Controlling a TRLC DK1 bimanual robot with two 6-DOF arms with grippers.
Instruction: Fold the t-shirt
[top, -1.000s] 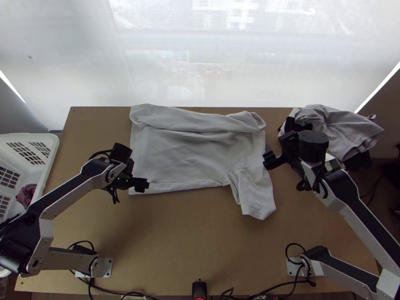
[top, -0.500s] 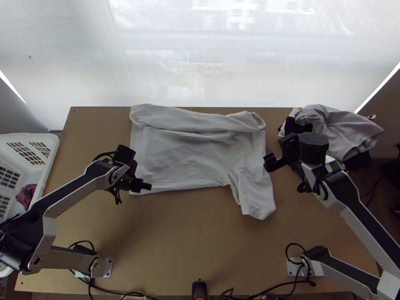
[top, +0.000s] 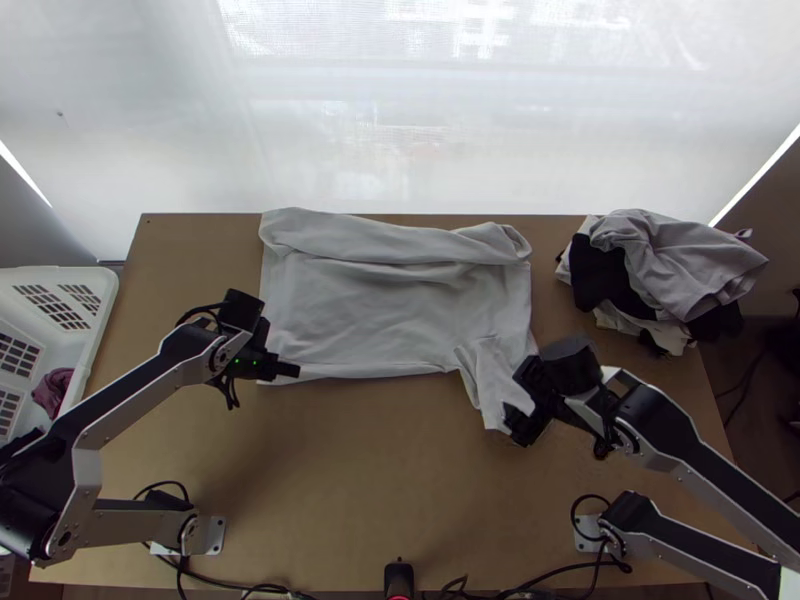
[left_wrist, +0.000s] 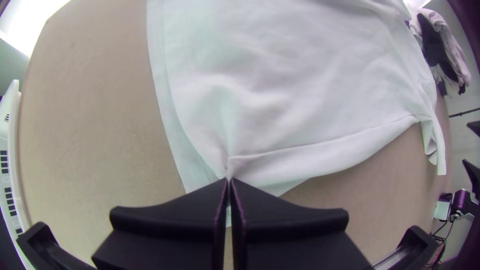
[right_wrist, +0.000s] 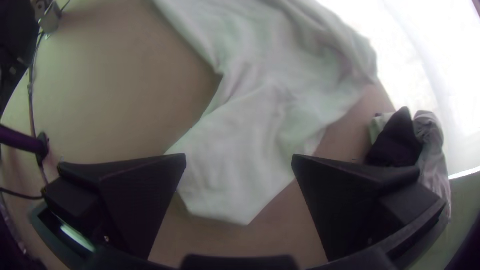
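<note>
T-shirt (top: 375, 315) on table (top: 350, 470), blind (top: 400, 150) behind, left hand (top: 297, 371) clamping it, right hand (top: 519, 402) open, empty

Daylight glows through the pale blind (top: 350, 130) beyond the counter's (top: 350, 480) far edge, with bright slivers at the blind's two sides. It burns to white glare past the counter in the right wrist view. Soft, faint shadows lie over the counter's near half and in the creases of the t-shirt (top: 370, 310) on it. Both wrist views bow the counter's edges and darken towards the corners.
</note>
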